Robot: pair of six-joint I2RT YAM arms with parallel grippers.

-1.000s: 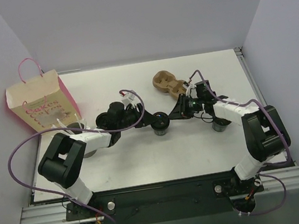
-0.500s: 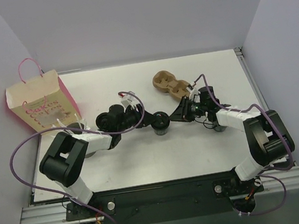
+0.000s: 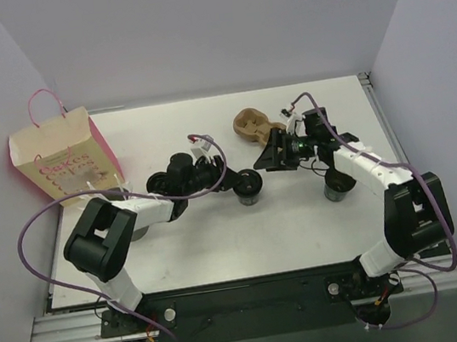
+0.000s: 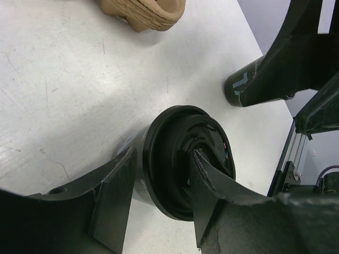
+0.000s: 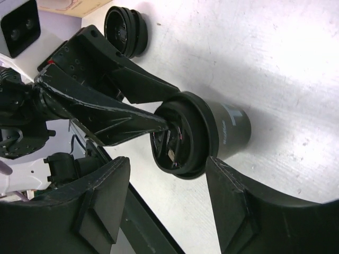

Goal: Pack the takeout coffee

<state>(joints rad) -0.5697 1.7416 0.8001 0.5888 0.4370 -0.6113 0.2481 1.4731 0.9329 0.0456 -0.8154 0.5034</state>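
The takeout coffee (image 3: 248,187), a small greyish cup with a black lid, stands mid-table. In the left wrist view (image 4: 177,159) my left gripper (image 4: 163,159) is part open around its lid rim, with one finger on the cup wall and the other pressed into the lid's top. In the top view the left gripper (image 3: 235,184) reaches it from the left. My right gripper (image 3: 272,160) is open and empty, just up and right of the cup. In its wrist view its jaws (image 5: 169,206) stand wide apart, clear of the cup (image 5: 222,129). The paper bag (image 3: 63,157) stands at far left.
A brown cup carrier (image 3: 249,125) lies at the back centre. A dark cup (image 3: 336,185) stands under the right arm and shows in the left wrist view (image 4: 249,84). Black lids (image 3: 162,183) sit beside the left arm. Another cup (image 3: 134,228) is partly hidden under that arm.
My left gripper stayed at the coffee cup. My right gripper drew back from the cup, up and to the right. The cup shifted slightly right.
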